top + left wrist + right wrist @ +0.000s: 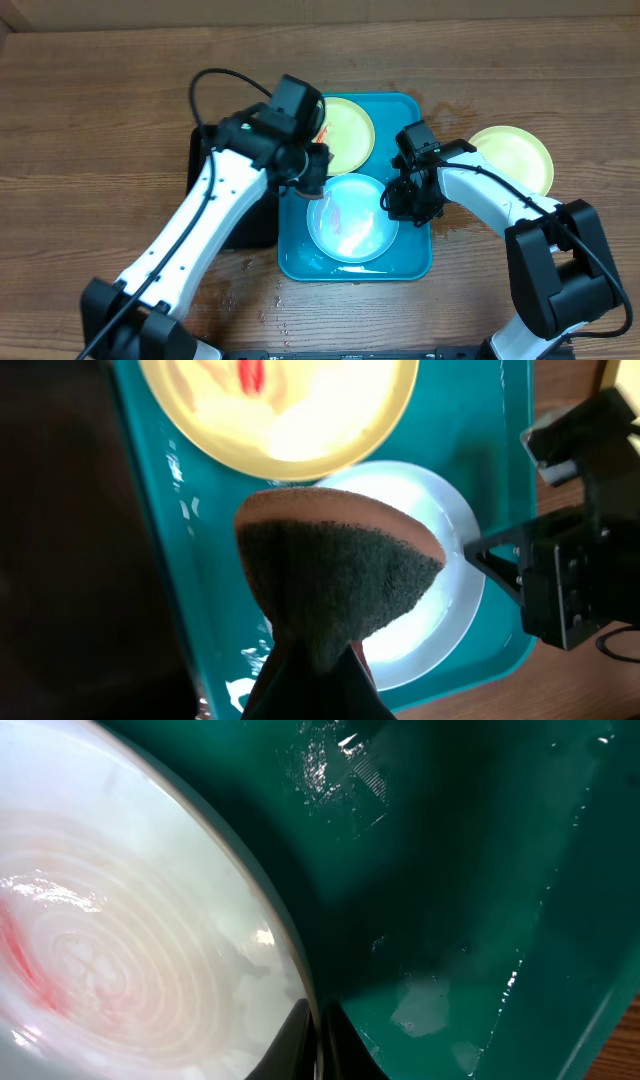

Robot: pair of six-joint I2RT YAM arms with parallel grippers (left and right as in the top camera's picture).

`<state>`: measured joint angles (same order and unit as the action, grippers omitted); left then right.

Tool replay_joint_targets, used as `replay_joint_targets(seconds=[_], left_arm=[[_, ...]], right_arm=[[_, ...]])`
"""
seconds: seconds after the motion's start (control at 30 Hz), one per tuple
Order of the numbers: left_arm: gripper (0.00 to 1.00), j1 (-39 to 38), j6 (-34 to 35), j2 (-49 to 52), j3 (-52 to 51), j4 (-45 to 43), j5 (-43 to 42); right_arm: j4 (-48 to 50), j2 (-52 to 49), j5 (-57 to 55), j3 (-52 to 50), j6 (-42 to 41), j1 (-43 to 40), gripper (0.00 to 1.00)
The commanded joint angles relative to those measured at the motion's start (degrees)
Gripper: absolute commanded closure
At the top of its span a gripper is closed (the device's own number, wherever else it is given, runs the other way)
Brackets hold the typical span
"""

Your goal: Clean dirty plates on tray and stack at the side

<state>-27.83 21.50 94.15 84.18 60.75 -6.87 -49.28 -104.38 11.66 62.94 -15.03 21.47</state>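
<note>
The teal tray (412, 255) holds two dirty plates: a yellow-green plate (345, 130) with red sauce (250, 375) at the far end and a pale blue-white plate (350, 225) smeared pink at the near end. My left gripper (312, 185) is shut on a dark green sponge (340, 570), which hovers over the pale plate's left part (440, 530). My right gripper (390, 200) is shut on that plate's right rim (300, 970), one finger on each side of the rim, and the plate (100, 950) looks tilted up. Another yellow-green plate (512, 155) lies on the table to the right of the tray.
A black tray (235, 215) sits left of the teal tray, mostly under my left arm. Water droplets and wet patches lie on the teal tray floor (450, 870) and on the wooden table (250, 290) around it.
</note>
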Motion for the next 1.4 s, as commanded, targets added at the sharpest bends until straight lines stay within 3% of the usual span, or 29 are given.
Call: replay_joint_targets(seconds=[0.0, 0.37, 0.57, 0.7, 0.97, 1.17, 1.37], left_arm=[[0.96, -2.0, 4.3, 3.3, 0.3, -0.2, -0.2], [0.96, -8.4, 9.1, 15.1, 0.3, -0.6, 5.3], [0.96, -8.5, 13.3, 19.1, 0.3, -1.1, 11.7], [0.96, -8.5, 13.2, 20.5, 0.3, -3.1, 11.7], [0.96, -9.5, 9.4, 28.0, 0.3, -2.5, 7.2], [0.96, -8.5, -6.8, 30.7, 0.3, -2.4, -14.4], [0.96, -8.5, -7.6, 28.0, 0.4, -5.2, -18.8]], right_arm=[[1.0, 1.2, -0.9, -0.4, -0.6, 0.1, 0.96], [0.8, 1.2, -0.1, -0.3, -3.0, 0.1, 0.96], [0.8, 1.2, -0.1, -0.4, -3.0, 0.1, 0.96], [0.8, 1.2, -0.1, -0.4, -3.0, 0.1, 0.96], [0.7, 1.2, -0.1, -0.4, -3.0, 0.1, 0.96], [0.5, 1.2, -0.1, -0.4, -3.0, 0.1, 0.96], [0.5, 1.2, -0.1, -0.4, -3.0, 0.1, 0.96]])
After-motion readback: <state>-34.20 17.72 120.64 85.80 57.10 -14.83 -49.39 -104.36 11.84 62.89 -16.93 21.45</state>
